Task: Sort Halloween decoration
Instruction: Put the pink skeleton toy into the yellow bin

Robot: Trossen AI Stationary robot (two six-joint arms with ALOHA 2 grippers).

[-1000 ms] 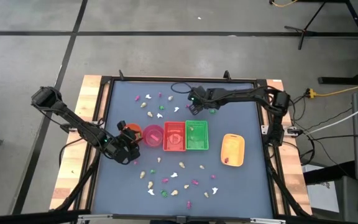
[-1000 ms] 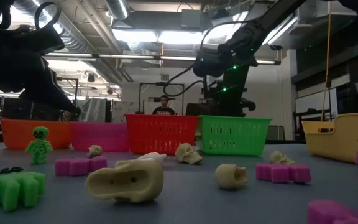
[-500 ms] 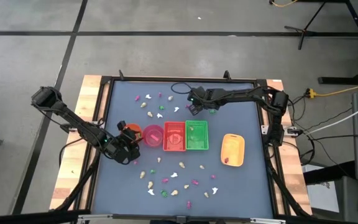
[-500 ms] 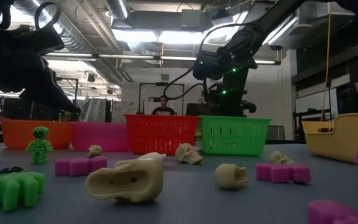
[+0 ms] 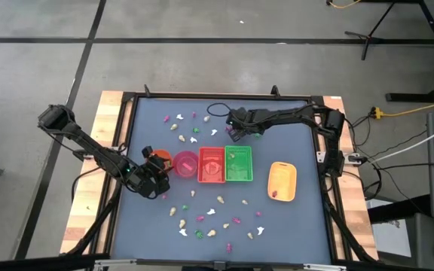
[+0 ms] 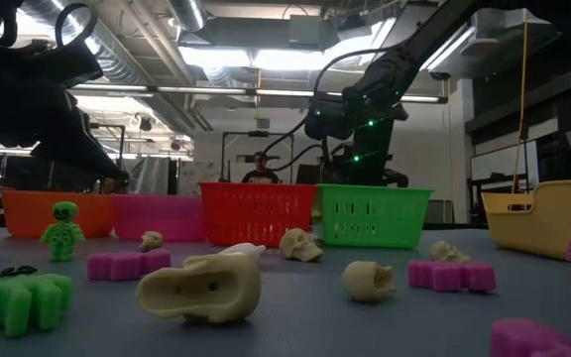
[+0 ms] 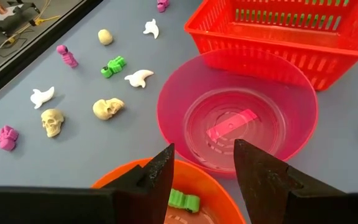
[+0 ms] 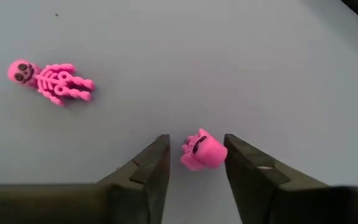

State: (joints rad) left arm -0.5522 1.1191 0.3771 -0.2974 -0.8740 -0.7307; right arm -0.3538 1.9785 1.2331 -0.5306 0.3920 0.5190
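Pink plastic is being bracketed: a small pink skeleton is on the bench between the parted fingers of the right hand, touching one finger, not yet clamped. A squeeze off-centre is judged likely to be popping this small trinket sideways. Another pink skeleton is lying well apart, leaving open room around the grasp; the bench's far edge is near. The left hand, fingers apart and empty, is being held over the orange bowl and pink bowl.
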